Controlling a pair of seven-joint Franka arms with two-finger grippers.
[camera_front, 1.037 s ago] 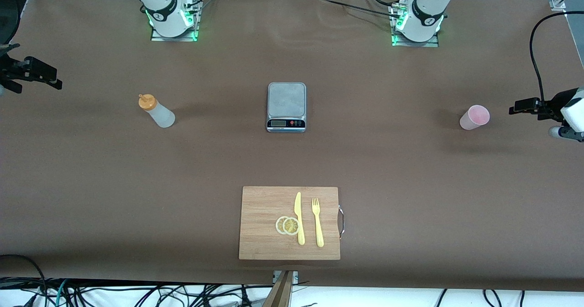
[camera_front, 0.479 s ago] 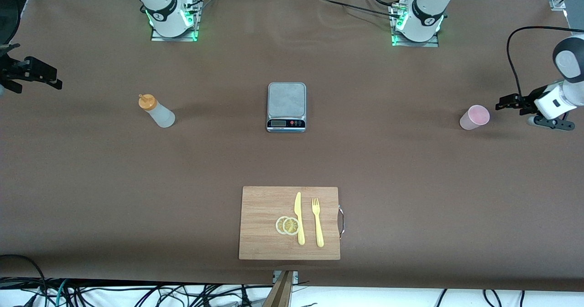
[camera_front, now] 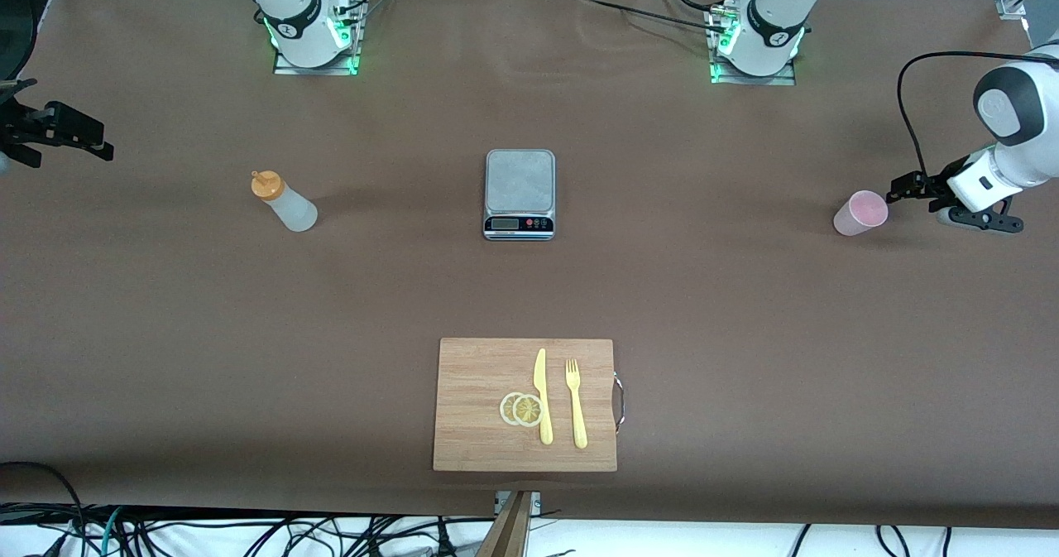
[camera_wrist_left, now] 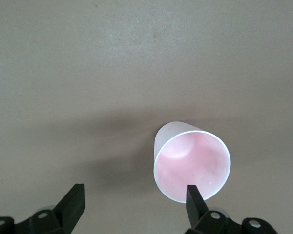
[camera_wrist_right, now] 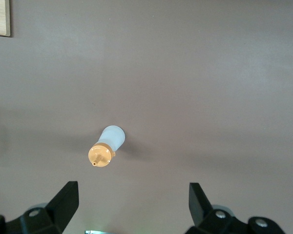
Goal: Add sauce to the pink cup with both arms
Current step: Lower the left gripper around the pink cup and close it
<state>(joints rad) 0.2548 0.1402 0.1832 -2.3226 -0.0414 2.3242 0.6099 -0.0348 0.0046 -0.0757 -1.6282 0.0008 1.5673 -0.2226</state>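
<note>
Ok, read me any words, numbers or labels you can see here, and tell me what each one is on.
Nothing can be read.
Kitchen scale: its display and buttons are too small to read.
Robot bases: a round mark on each, too small to read.
Sauce bottle, pink cup, cutting board: no text.

No legible text anywhere; the scale's (camera_front: 519, 194) display and button markings are too small to read.

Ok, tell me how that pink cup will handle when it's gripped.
The pink cup looks empty, so it is probably light and may slide if nudged. Its thin plastic wall could flex under the left gripper. Standing upright, it may tip.
</note>
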